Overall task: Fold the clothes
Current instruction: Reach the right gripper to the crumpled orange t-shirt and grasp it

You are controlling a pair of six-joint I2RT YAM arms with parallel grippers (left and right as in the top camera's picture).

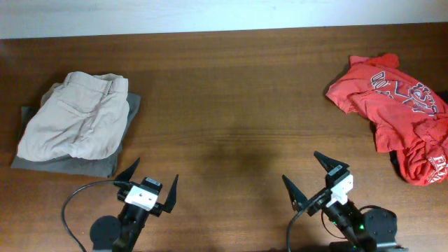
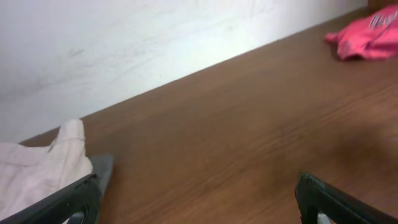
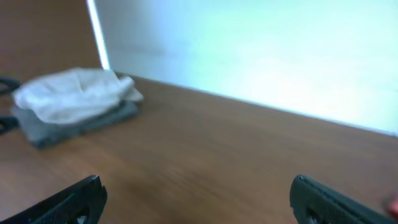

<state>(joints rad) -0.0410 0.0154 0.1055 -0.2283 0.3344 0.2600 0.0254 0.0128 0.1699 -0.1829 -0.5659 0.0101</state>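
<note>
A red shirt (image 1: pixel 392 112) with white print lies crumpled at the table's far right; the left wrist view catches it (image 2: pixel 367 40) at the top right. A dark scrap of cloth (image 1: pixel 395 161) peeks out beside its lower edge. My left gripper (image 1: pixel 150 175) hovers near the front edge at the left, open, with bare wood between its fingers (image 2: pixel 198 186). My right gripper (image 1: pixel 302 168) stands open near the front edge at the right, well short of the red shirt, and holds nothing (image 3: pixel 196 183).
A folded beige garment (image 1: pixel 73 115) rests on a folded grey one (image 1: pixel 105 164) at the left of the brown wooden table (image 1: pixel 231 105). The stack also shows in both wrist views (image 2: pixel 37 174) (image 3: pixel 74 93). A pale wall runs along the back.
</note>
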